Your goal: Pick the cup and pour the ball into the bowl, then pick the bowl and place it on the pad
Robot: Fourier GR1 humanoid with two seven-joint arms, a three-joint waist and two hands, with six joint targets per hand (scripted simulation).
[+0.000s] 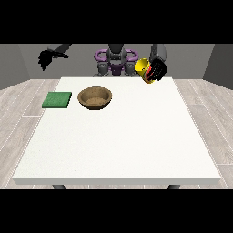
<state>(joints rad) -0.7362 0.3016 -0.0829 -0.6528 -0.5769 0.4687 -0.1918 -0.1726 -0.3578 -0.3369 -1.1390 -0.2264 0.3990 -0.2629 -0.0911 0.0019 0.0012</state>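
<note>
We saw hand at view's right (pixel 157 69) curled round yellow cup (pixel 143 69), tilted, above desk (pixel 136 136). We judged cup light, rigid; side grasp suited. Other hand (pixel 44 59) held nothing, fingers unclear. Bowl (pixel 94 97) beside pad (pixel 57 99).

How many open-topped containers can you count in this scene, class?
2. A yellow cup is held tilted above the table's far edge by the hand at the view's right; a brown bowl sits on the table beside the green pad.
</note>
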